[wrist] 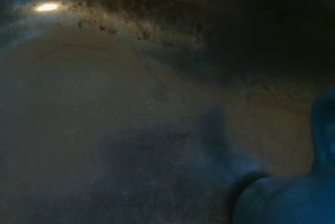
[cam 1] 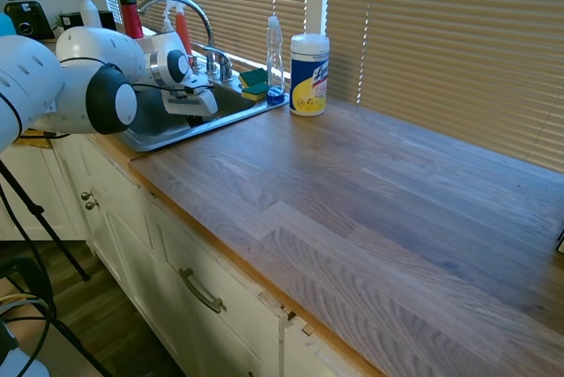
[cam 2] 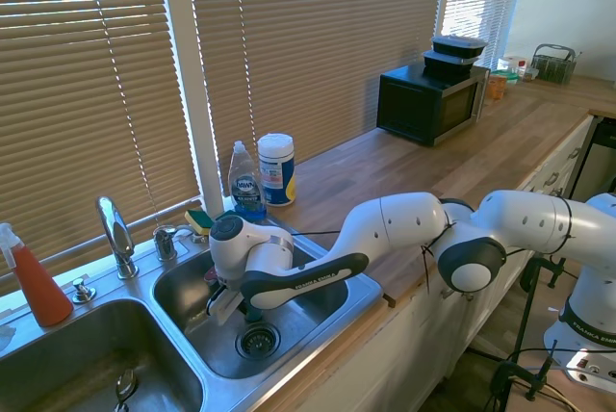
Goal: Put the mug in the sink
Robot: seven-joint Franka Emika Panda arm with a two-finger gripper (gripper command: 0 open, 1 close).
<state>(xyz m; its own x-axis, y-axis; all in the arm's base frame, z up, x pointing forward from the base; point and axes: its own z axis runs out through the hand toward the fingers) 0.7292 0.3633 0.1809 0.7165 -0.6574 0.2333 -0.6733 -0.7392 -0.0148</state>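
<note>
Wooden worktop [cam 1: 370, 192] runs under slatted blinds [cam 1: 441, 33]; white cabinets [cam 1: 203, 298] below. Wipes canister [cam 1: 309, 74] and dish soap bottle [cam 1: 276, 58] stand beside sink [cam 2: 327, 321]. Only your second exterior view shows microwave [cam 2: 430, 102] at far end. Wrist view, blurred, shows teal mug [wrist: 293, 192] low over basin floor. Arm reaches down into right basin; end effector [cam 2: 229, 304] near drain [cam 2: 258, 340]; you cannot tell whether fingers grasp mug.

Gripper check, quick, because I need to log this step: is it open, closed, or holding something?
Gripper: down inside the sink basin; closed, but whether on something cannot be told. A blue shape, probably the mug, shows in the wrist view, but no exterior view shows a grasp.
</note>
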